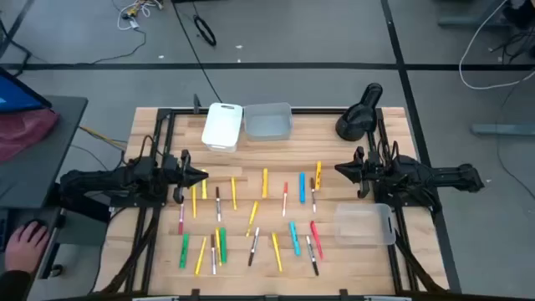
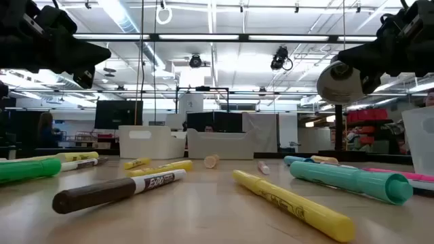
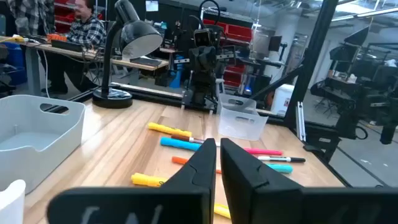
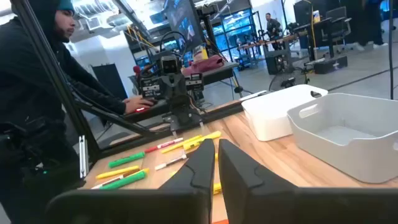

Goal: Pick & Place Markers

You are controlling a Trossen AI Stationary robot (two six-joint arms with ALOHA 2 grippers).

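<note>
Many markers (image 1: 251, 217) in yellow, orange, green, light blue, red and white lie flat and scattered on the wooden table's middle. In the low view a dark-capped white one (image 2: 115, 191), a yellow one (image 2: 291, 203) and a teal one (image 2: 349, 179) lie nearest. My left gripper (image 1: 203, 176) hovers level at the left end of the spread, shut and holding nothing; its fingertips (image 3: 217, 146) point toward the table's right. My right gripper (image 1: 338, 170) hovers at the right end, also shut and holding nothing, pointing toward the left (image 4: 216, 146).
A white bin (image 1: 222, 125) and a grey bin (image 1: 267, 121) stand at the far edge. A clear bin (image 1: 364, 224) sits near the right arm. A black desk lamp (image 1: 359, 113) stands at the far right. A person's hand (image 1: 25, 242) rests beside the table's left.
</note>
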